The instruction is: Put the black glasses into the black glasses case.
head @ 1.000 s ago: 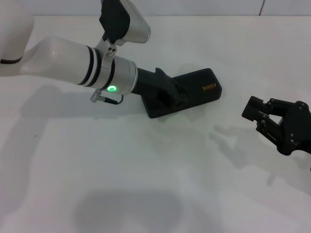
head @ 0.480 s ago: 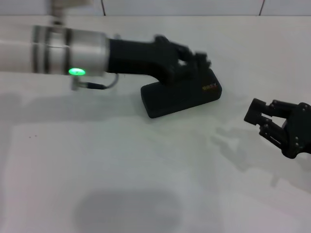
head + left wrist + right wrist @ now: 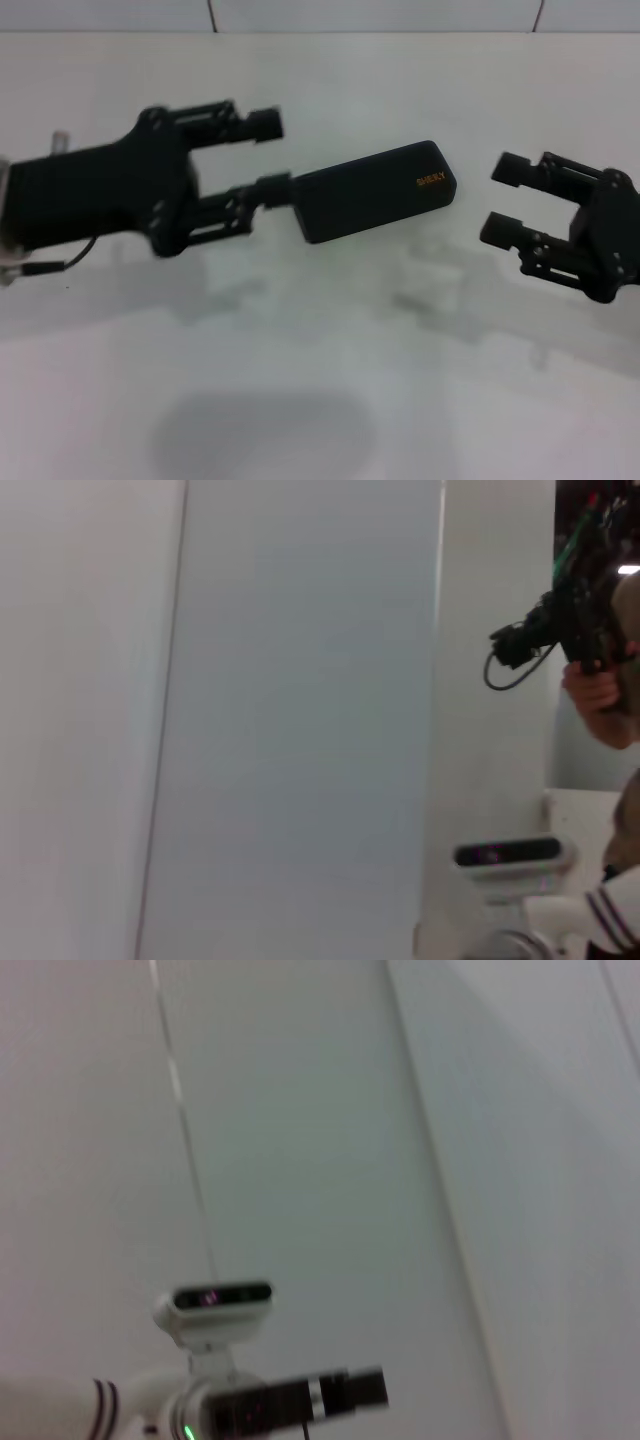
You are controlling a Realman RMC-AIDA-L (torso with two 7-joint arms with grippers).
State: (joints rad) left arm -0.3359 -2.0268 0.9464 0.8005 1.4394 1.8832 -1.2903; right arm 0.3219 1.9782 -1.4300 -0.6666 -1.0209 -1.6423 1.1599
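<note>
- One black glasses case (image 3: pixel 375 190) lies on the desk (image 3: pixel 320 400), shut, near the middle, with two grippers flanking it
- No spectacles show in any view
- The case is a matte black oblong with rounded corners, lying at a slant, its end with the small orange lettering (image 3: pixel 432 182) pointing toward the right arm
- The left gripper (image 3: pixel 268 155) reaches in from the left side, its two fingers (image 3: pixel 250 123) spread apart and grasping nothing; the nearer finger's tip overlaps the case's left end in the head view, but is high above it
- The right gripper (image 3: pixel 500 200) hangs to the right of the case, apart from it, its two fingers (image 3: pixel 520 170) likewise released and empty
- Both grippers are black, built of jointed linkage bars with blocky tips
- The desk is a smooth, pale white surface carrying soft grey shadows
- The left wrist view takes in pale wall panels and a person's hand (image 3: pixel 600 695) holding a dark device with a cable
- The right wrist view shows plain wall panels and a small camera bar (image 3: pixel 215 1305) on a white mount
</note>
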